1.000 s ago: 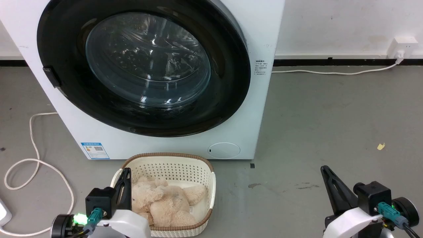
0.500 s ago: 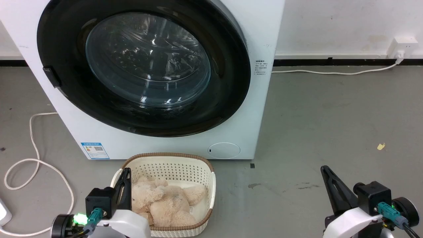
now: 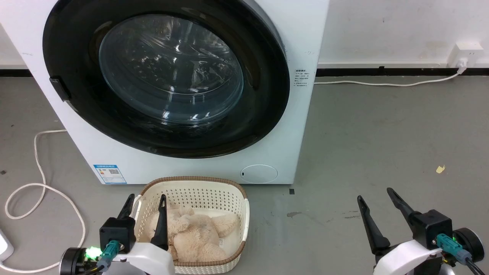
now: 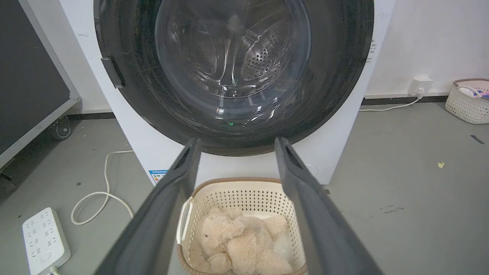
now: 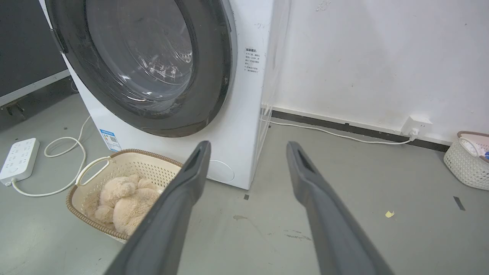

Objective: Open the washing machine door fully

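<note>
Both pairs of fingers had spread since half a sec earlier, when each pair was pressed together; the arms otherwise sat where they were. Left gripper (image 3: 147, 196) was parted and empty at lower left of the head view, overlapping the left rim of the basket (image 3: 244, 214) w/ the plush toy (image 3: 198, 236) inside. Right gripper (image 3: 374, 193), likewise parted and empty, sat at lower right over bare floor, well apart from everything.

Washing machine door (image 3: 166, 80) was shut flush on the washing machine (image 3: 305, 114), across upper left and centre of the head view, w/ nothing touching it. Its small dark tab (image 3: 59, 88) sat on the door's left edge.

Risks, as I judged them:
- The glossy curved ring gave little to hook, so fingers could skid off the tab w/o unlatching.
- The basket stood just in front of the machine, below the door's low edge. A low reach by the left arm could snag its rim or shove it.
- A pull stopped early would leave the door ajar, not fully open.
- The white cable (image 3: 38, 152) looped on the floor at left could foul the wheels if the base rolled fwd.

Left wrist view added the perforated drum (image 4: 263, 57) thru the glass, a power strip (image 4: 45, 240) at lower left and a dark panel (image 4: 30, 76) at far left. Right wrist view gave the machine's side face and a second basket (image 5: 468, 160) at far right.
</note>
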### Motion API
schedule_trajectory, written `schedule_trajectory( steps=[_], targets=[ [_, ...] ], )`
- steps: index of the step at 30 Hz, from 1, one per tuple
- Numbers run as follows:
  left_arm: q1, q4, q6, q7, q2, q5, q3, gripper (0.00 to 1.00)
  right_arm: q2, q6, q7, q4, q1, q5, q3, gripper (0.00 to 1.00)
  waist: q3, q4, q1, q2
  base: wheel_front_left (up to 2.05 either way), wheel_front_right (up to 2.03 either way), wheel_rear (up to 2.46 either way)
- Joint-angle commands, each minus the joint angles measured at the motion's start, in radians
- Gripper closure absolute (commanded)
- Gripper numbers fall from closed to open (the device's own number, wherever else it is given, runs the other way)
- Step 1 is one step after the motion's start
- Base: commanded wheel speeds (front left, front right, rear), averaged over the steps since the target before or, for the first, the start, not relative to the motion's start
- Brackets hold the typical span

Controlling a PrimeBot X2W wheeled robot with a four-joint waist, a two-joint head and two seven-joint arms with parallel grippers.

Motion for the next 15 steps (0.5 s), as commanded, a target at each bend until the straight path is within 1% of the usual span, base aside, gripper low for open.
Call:
schedule_trajectory(
  steps=[1,15],
  targets=[
    [0.000,-0.001,0.000,-0.008,0.000,-0.002,-0.002,0.00,0.000,0.000,-0.007,0.002,0.001,0.004,-0.001,0.00,0.000,0.000,0.0000,-0.0001,0.00,0.00,0.00],
    [0.000,-0.007,-0.001,-0.037,0.000,-0.010,-0.015,0.00,0.001,0.000,-0.036,-0.005,0.003,-0.003,-0.002,0.00,0.013,0.007,0.0000,-0.0001,0.00,0.00,0.00]
  ],
)
